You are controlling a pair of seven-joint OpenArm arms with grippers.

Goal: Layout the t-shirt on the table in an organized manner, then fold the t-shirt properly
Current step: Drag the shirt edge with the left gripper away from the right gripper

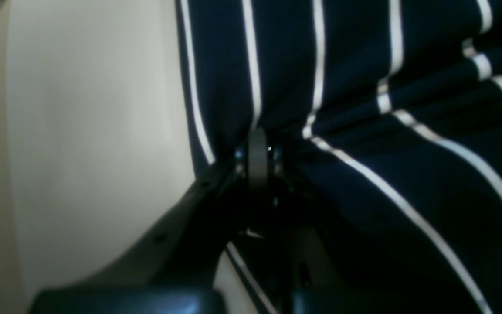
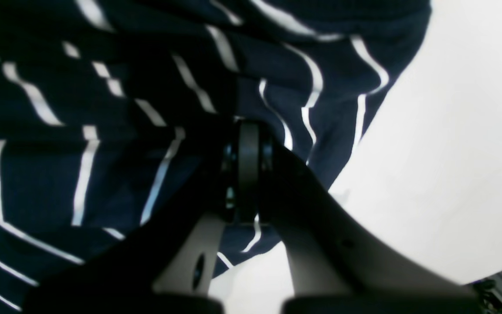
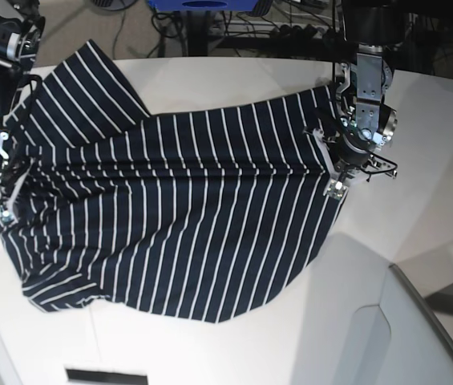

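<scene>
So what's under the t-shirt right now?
The white table shows around the t-shirt; the part beneath is covered. Both tools, left tool and right tool, pinch opposite edges.

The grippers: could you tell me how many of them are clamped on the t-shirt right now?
2. The left gripper pinches the t-shirt at its edge on the base view's right; the right gripper pinches the opposite edge.

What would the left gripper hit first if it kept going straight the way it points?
Only the t-shirt: the left gripper is already shut on a bunched fold of it. Beyond the cloth probably lies the table, though depth is unclear.
</scene>
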